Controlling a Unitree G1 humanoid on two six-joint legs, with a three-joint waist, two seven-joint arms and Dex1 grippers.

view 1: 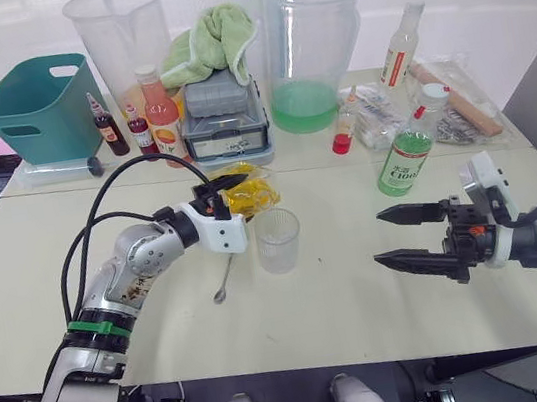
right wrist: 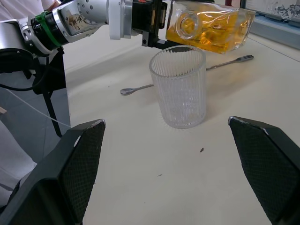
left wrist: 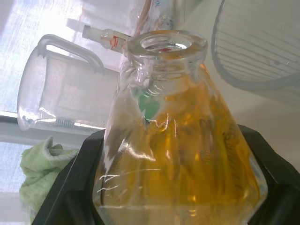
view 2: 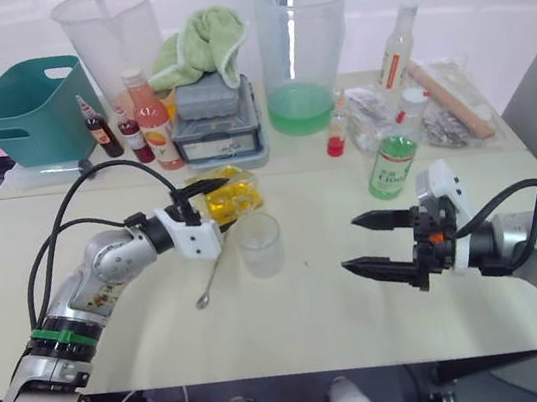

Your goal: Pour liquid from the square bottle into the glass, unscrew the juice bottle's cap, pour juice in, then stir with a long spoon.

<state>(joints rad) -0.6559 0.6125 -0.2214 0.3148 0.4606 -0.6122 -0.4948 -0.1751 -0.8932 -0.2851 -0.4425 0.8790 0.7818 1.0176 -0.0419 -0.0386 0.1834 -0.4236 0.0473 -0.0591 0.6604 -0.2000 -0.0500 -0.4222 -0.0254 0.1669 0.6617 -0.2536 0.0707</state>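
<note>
My left gripper [view 1: 237,193] is shut on the square bottle [view 1: 257,194], which holds yellow liquid. The bottle lies tilted on its side just behind and above the glass [view 1: 277,240], and its open neck [right wrist: 190,24] has no stopper. No stream shows, and the ribbed glass [right wrist: 178,86] looks empty. The long spoon [view 1: 224,276] lies flat on the table left of the glass, under the left gripper. The juice bottle [view 1: 405,155] with green liquid stands at the right rear, its white cap [view 1: 431,93] on. My right gripper [view 1: 380,237] hovers open to the right of the glass, holding nothing.
Along the back stand a teal basket [view 1: 37,109], two big clear pitchers [view 1: 120,41] [view 1: 311,43], an orange-pink bottle with pale cap [view 1: 163,116], small dark red bottles [view 1: 108,129] and a grey box stack [view 1: 224,117] under a green towel. Plastic bags [view 1: 457,107] lie at the back right.
</note>
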